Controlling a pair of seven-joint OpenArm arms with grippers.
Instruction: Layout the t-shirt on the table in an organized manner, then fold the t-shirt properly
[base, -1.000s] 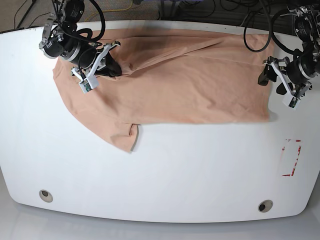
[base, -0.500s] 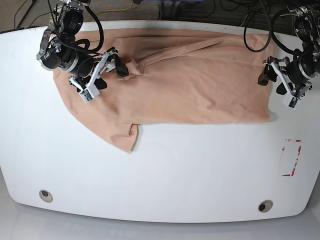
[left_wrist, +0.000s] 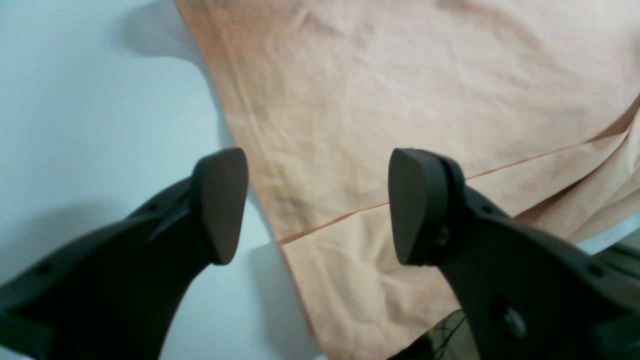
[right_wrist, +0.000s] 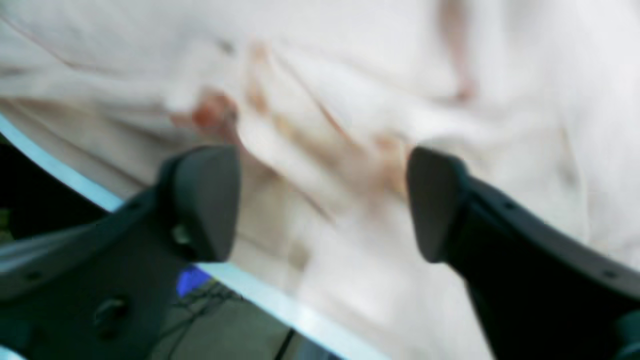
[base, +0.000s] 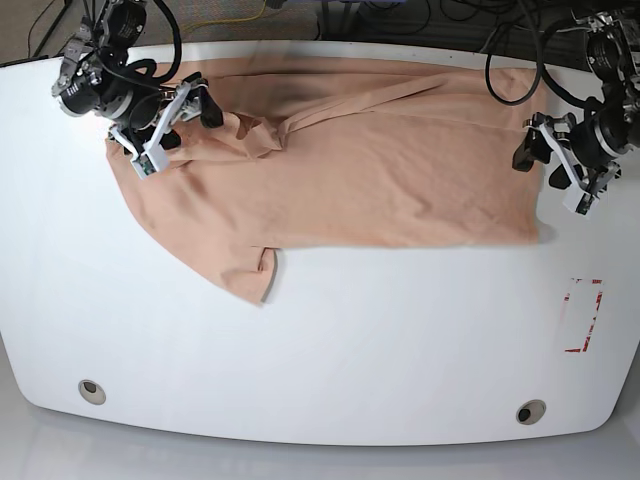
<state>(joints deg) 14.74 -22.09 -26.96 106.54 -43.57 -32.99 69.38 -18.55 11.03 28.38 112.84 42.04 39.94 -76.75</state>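
The peach t-shirt (base: 370, 170) lies spread across the far half of the white table (base: 350, 340), plain side up, with no bear print showing. A bunched ridge (base: 262, 130) sits near its left end, and one sleeve (base: 245, 272) points toward the front. My right gripper (base: 188, 122) is open and empty above the shirt's left end. In the right wrist view it (right_wrist: 320, 205) hovers over blurred, washed-out cloth (right_wrist: 350, 100). My left gripper (base: 540, 165) is open and empty at the shirt's right edge. In the left wrist view it (left_wrist: 320, 205) straddles the hem (left_wrist: 400, 100).
A red-marked rectangle (base: 583, 315) is at the right of the table. Two grommet holes (base: 91, 391) (base: 530, 411) sit near the front edge. Cables hang beyond the far edge (base: 420, 15). The far table rim (right_wrist: 300, 315) shows in the right wrist view.
My right gripper opened, let go of the cloth near the shirt's left end and drew back to the left, leaving a bunched ridge. The left arm barely moved.
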